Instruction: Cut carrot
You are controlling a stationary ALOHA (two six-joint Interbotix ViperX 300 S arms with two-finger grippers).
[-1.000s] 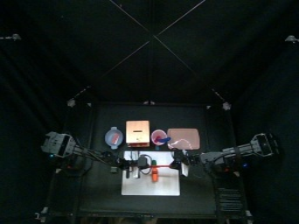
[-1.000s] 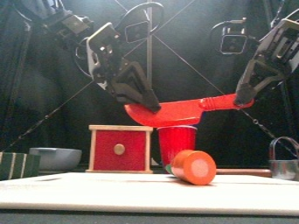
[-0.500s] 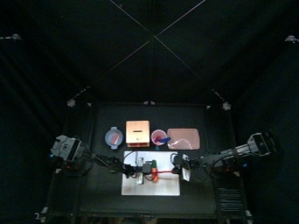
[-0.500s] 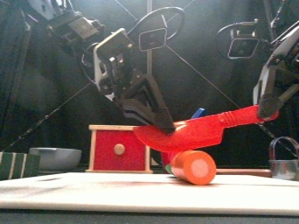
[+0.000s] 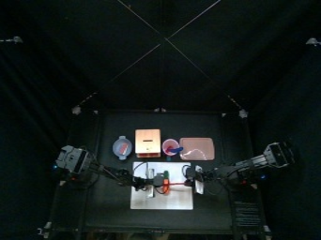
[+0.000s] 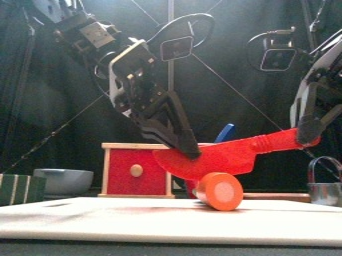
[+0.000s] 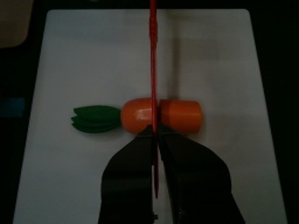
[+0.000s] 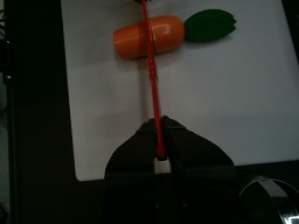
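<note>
Right now the orange carrot (image 7: 163, 114) lies on its side on the white cutting board (image 7: 82, 192), green leafy top (image 7: 96, 119) at one end, and a thin red knife (image 7: 152, 52) runs straight across it near the middle of its length. Both arms hold that knife — the left gripper (image 7: 156, 157) has its two jaws pinched together on one end of the blade, and in the right wrist view the right gripper (image 8: 160, 154) is likewise closed on the other end, the red strip (image 8: 149, 74) stretching from its fingertips to the carrot (image 8: 149, 33). From the front the knife (image 6: 234, 155) slopes down from the right gripper (image 6: 310, 118) toward the left gripper (image 6: 174, 150), its lower edge just above or touching the carrot's round cut face (image 6: 221, 190); whether the blade has entered the carrot cannot be told from this angle. Seen from above, the two arms meet over the board (image 5: 182, 199), with the carrot (image 5: 164, 186) between them. Behind the board stand a red wooden box (image 6: 138, 169) with a round knob, a grey bowl (image 6: 63, 180) toward the left, and a blue-handled item (image 6: 223, 131) poking up behind the knife. A small silver metal pail (image 6: 325, 183) sits at the right edge of the table.
</note>
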